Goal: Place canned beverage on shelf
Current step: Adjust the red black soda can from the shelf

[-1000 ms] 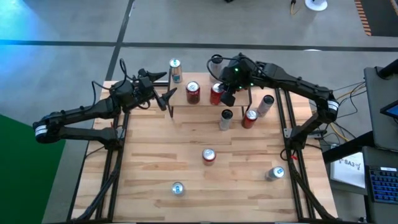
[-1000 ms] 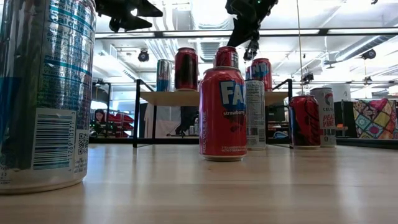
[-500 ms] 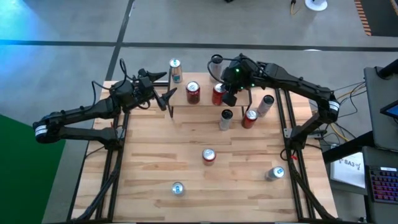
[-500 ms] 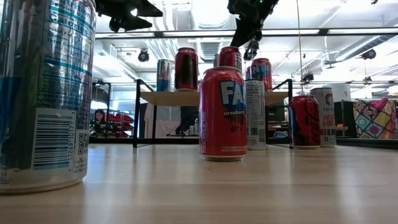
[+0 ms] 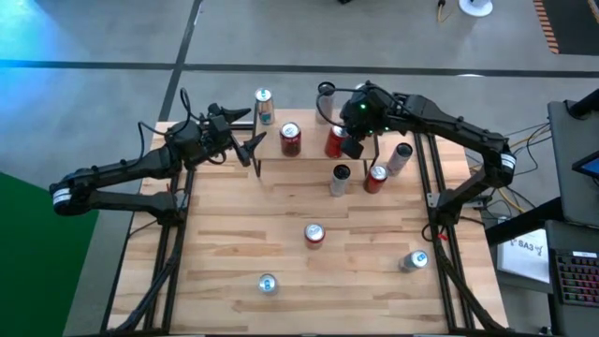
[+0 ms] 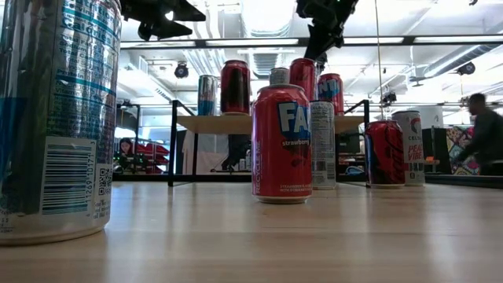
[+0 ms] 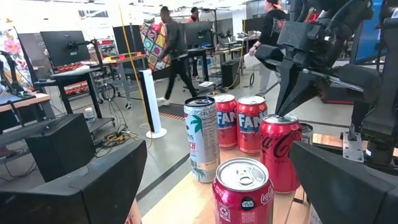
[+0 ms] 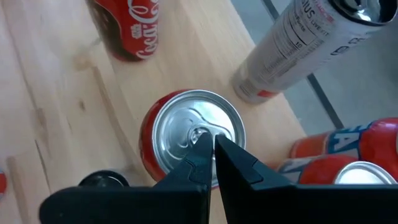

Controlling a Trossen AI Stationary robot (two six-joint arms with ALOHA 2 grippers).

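The shelf [image 5: 309, 154] stands at the table's far middle, and several cans stand on it. One is a red cola can [image 5: 334, 140], upright near the shelf's middle. My right gripper [image 5: 350, 146] is shut right above this can's top and shows from its own wrist view [image 8: 210, 138]. To its left on the shelf stand a second red can [image 5: 290, 139] and a tall white-and-blue can [image 5: 263, 105]. My left gripper [image 5: 249, 146] waits open and level at the shelf's left end, with nothing between its fingers. My right gripper sets its shut fingertips [image 8: 200, 144] on the red cola can's silver top [image 8: 180, 127], beside the pull tab. The fingers come from above, slanting down. The can stands upright with its base on the shelf plank.
A slim can [image 5: 340, 178], a red can [image 5: 375, 177] and a white can [image 5: 401, 157] stand right of the shelf's front. A red strawberry can [image 5: 314, 234], a silver can [image 5: 415, 260] and a blue can [image 5: 268, 284] stand nearer. A person [image 6: 479, 137] moves in the room behind.
My right gripper has gone a little toward the table's right edge, still shut. The red cola can under its fingertips has slid the same way along the shelf and stayed upright.
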